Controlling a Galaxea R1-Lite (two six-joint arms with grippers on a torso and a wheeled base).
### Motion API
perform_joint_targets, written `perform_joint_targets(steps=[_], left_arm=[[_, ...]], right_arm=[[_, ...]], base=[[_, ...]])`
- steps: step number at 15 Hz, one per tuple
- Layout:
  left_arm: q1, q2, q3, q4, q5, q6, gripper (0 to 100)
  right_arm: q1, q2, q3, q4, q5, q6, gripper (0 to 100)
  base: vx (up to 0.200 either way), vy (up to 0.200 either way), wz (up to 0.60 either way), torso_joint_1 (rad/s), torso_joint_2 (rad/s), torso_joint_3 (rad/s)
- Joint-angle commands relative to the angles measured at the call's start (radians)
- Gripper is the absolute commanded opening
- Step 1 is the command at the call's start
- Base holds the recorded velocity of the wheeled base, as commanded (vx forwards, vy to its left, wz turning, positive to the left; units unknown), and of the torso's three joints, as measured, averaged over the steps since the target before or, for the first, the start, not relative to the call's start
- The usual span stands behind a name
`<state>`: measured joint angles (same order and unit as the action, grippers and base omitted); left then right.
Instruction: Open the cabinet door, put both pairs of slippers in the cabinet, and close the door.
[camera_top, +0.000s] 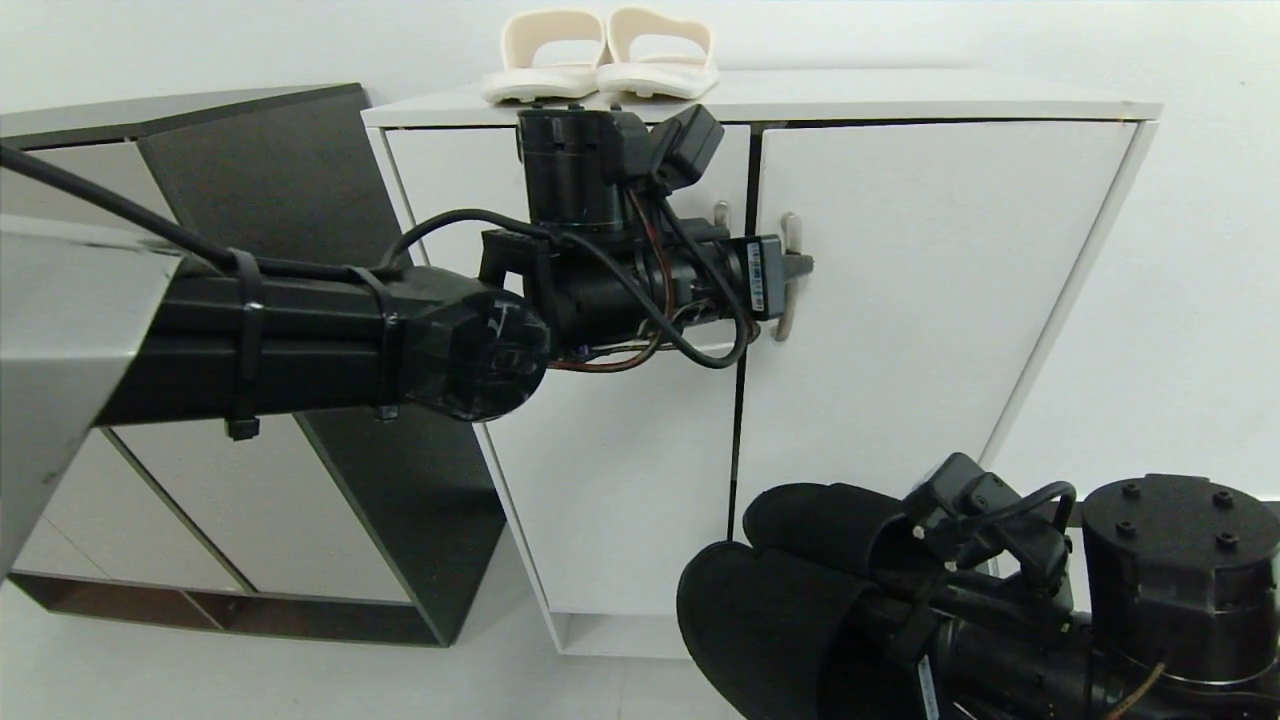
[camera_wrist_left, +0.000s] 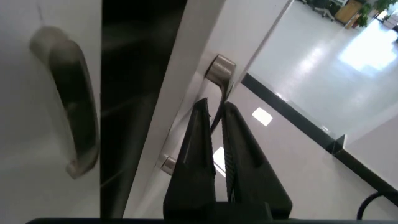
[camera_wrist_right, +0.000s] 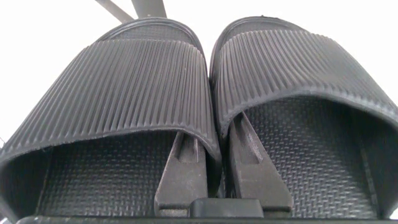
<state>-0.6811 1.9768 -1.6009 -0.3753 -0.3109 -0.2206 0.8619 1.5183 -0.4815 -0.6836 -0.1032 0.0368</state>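
A white two-door cabinet (camera_top: 900, 300) stands against the wall, with a narrow dark gap (camera_top: 745, 330) between its doors. My left gripper (camera_top: 797, 266) is at the right door's metal handle (camera_top: 788, 315). In the left wrist view this gripper (camera_wrist_left: 216, 121) is shut on that handle's thin bar (camera_wrist_left: 219, 78), and the other door's handle (camera_wrist_left: 71, 115) is off to the side. A pair of white slippers (camera_top: 600, 55) rests on the cabinet top. Low in front of the right door, my right gripper (camera_wrist_right: 214, 165) is shut on the touching inner walls of a pair of black slippers (camera_top: 790, 590).
A dark grey shelf unit (camera_top: 330, 330) with white panels stands close against the cabinet's left side. My left arm (camera_top: 330, 340) stretches across the left door. White wall lies to the cabinet's right, and pale floor (camera_top: 300, 680) lies below.
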Motion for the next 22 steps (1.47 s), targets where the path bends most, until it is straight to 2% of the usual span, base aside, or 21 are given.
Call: perform_joint_targets(steps=[1, 3, 5, 11, 13, 17, 22], left_arm=[[-0.011, -0.059, 0.047, -0.004, 0.001, -0.002, 0], [-0.023, -0.092, 0.085, -0.005, -0.001, -0.003, 0], [-0.049, -0.134, 0.134, -0.007, 0.004, -0.003, 0], [-0.150, -0.259, 0.268, -0.013, 0.032, -0.002, 0], [-0.163, -0.299, 0.309, -0.013, 0.055, 0.003, 0], [-0.149, -0.339, 0.345, -0.014, 0.055, 0.007, 0], [-0.032, -0.243, 0.312, -0.120, 0.035, -0.002, 0]], right_arm=[[0.000, -0.009, 0.006, -0.001, 0.022, -0.002, 0], [0.000, -0.030, 0.021, -0.001, 0.048, 0.000, 0], [0.003, -0.061, 0.040, -0.001, 0.122, -0.005, 0], [0.016, -0.082, 0.069, 0.001, 0.169, -0.005, 0], [0.017, -0.082, 0.069, 0.001, 0.169, -0.005, 0], [0.029, -0.082, 0.075, 0.001, 0.168, -0.006, 0], [0.031, -0.084, 0.077, 0.003, 0.166, -0.018, 0]], base=[[0.000, 0.000, 0.00, 0.000, 0.00, 0.000], [0.000, 0.000, 0.00, 0.000, 0.00, 0.000], [0.000, 0.000, 0.00, 0.000, 0.00, 0.000], [0.000, 0.000, 0.00, 0.000, 0.00, 0.000], [0.000, 0.000, 0.00, 0.000, 0.00, 0.000], [0.000, 0.000, 0.00, 0.000, 0.00, 0.000], [0.000, 0.000, 0.00, 0.000, 0.00, 0.000]])
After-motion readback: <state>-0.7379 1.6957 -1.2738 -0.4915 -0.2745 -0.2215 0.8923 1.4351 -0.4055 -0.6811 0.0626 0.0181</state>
